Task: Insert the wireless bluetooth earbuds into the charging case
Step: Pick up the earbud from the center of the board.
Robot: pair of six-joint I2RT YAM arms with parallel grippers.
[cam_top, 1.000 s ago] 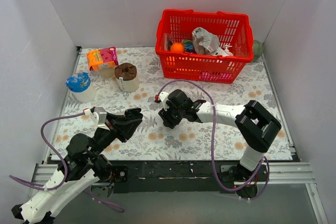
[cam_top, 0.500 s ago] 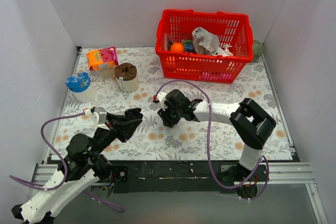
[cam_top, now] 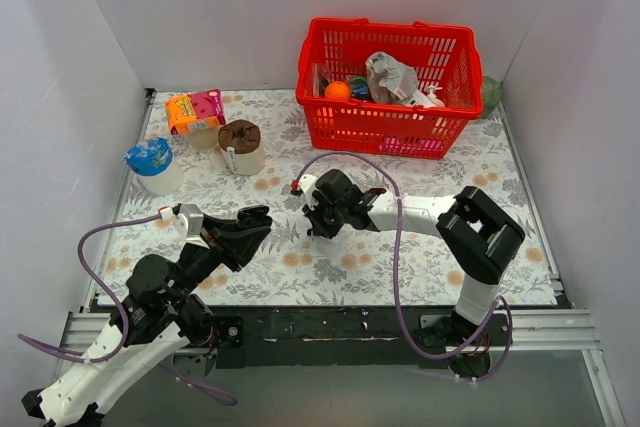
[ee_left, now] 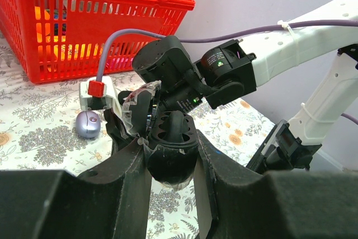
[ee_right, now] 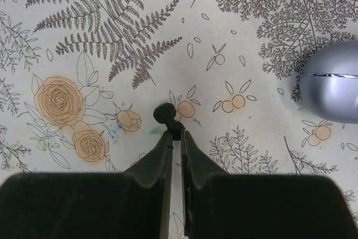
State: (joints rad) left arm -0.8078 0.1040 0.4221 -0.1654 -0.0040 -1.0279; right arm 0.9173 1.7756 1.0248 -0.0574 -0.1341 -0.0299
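- Right gripper nearly closed, nipping one tiny dark earbud by its tip alone, low over the cloth; it could twist or drop out
- Charging case sits just beside on the cloth and looks closed, so pushing a bud at it would only shove it
- Left gripper seems clamped on a stubby black piece, near the right wrist, so a bump is possible
- Open cloth all round, red basket well apart
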